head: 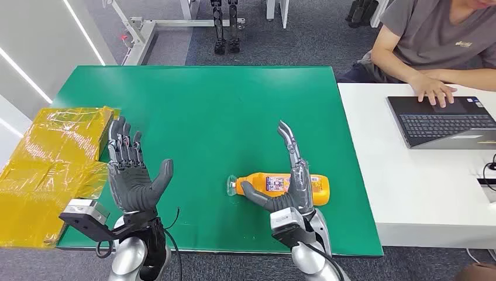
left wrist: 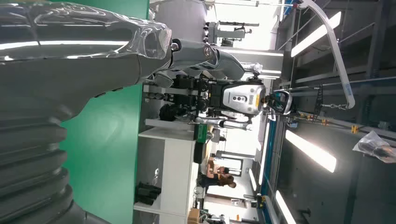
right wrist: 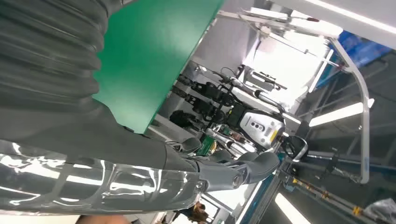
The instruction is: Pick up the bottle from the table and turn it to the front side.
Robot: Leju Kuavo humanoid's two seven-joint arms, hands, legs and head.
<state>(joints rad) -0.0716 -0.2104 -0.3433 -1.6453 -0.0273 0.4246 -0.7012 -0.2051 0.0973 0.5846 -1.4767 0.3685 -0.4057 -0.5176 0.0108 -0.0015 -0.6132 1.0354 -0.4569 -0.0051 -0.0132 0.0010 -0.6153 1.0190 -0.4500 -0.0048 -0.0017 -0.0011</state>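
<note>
**Orange bottle on its side, right hand poised at it**

Bottle (head: pixel 281 186) lies flat on the green table (head: pixel 205 111), near the front edge, clear cap end toward the robot's left, label showing on the upper side. Right hand (head: pixel 286 181) hovers over its middle, fingers spread and extended, thumb near the neck; contact cannot be told, nothing gripped. Left hand (head: pixel 131 172) raised well apart, palm open, fingers apart, empty.

Handling, as I judge it: full plastic bottle, moderately heavy, smooth and round, likely to roll or slip. Walls may give a little. Best hold is around the labelled mid-body, not the tapering neck.

Yellow wrapped packages (head: pixel 50 170) at the table's left; a person (head: pixel 433 41) types on a laptop (head: pixel 444 120).
</note>
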